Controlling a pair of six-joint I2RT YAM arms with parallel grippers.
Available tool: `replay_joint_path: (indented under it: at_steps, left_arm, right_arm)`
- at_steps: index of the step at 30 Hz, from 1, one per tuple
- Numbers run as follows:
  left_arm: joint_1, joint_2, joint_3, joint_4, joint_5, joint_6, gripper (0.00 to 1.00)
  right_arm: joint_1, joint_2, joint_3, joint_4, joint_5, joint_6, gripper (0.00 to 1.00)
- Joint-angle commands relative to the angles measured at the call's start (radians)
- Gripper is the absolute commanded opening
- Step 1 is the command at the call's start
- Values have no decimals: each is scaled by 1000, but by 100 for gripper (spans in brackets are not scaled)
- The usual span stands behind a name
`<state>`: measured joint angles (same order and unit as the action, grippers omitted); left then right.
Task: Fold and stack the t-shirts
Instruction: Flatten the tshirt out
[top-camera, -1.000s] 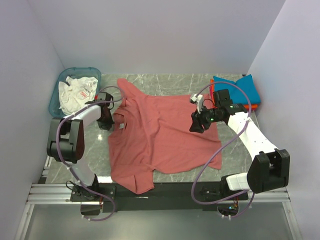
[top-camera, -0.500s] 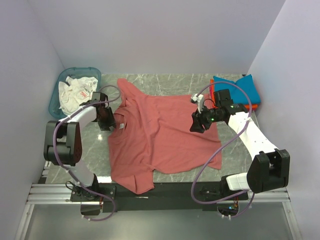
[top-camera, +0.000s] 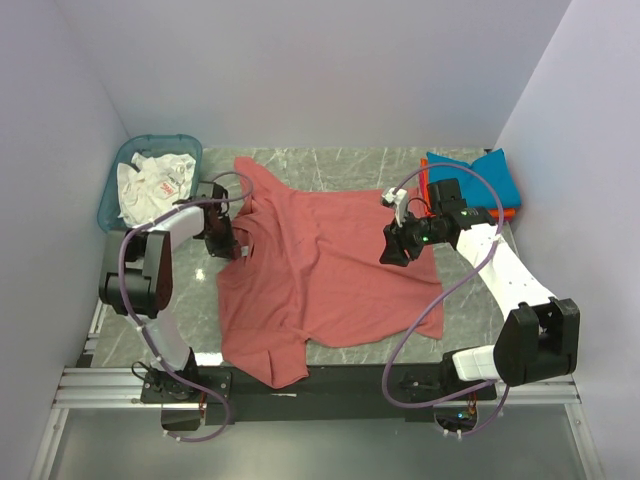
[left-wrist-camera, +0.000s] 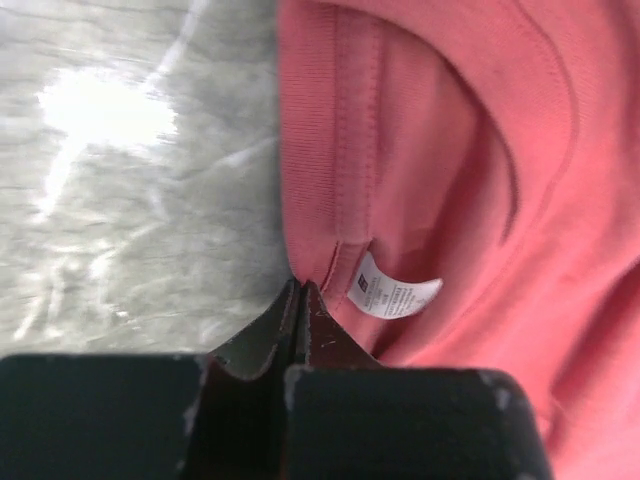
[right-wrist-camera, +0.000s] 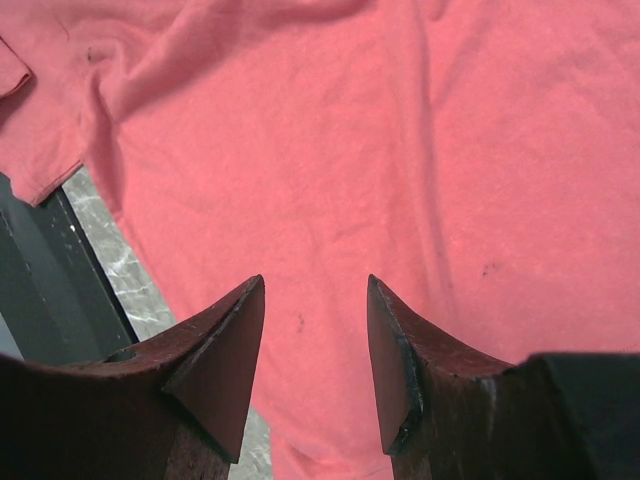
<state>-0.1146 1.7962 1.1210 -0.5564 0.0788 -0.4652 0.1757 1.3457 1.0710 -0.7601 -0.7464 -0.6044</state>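
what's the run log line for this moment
left hand: shut at collar edge of red t-shirt, grip unclear | right hand: open over shirt | shirt: spread out, unfolded | folded stack: far right

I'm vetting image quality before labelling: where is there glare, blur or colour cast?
Left wrist: bright glare patch on the table, left claw blurred up close, neck label print unreadable. Right wrist: right claw tinted red by the red t-shirt beneath. Top external: even light, sharp throughout.

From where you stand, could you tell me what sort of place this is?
Likely a robot test cell: plain white walls around a marble-patterned table, a red t-shirt, a teal basket.
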Motion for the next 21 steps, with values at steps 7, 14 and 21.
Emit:
replay_joint_path:
  at_steps: [7, 14, 21]
  left_arm:
    - [9, -126, 19, -131, -347, 56, 0]
    - [15, -172, -46, -148, -450, 13, 0]
    - [79, -305, -122, -134, -419, -15, 0]
  right_arm:
    - [-12, 13, 1, -8, 11, -2, 53]
    - [-27, 27, 1, 10, 65, 32, 53]
    - [-36, 58, 0, 33, 139, 57, 53]
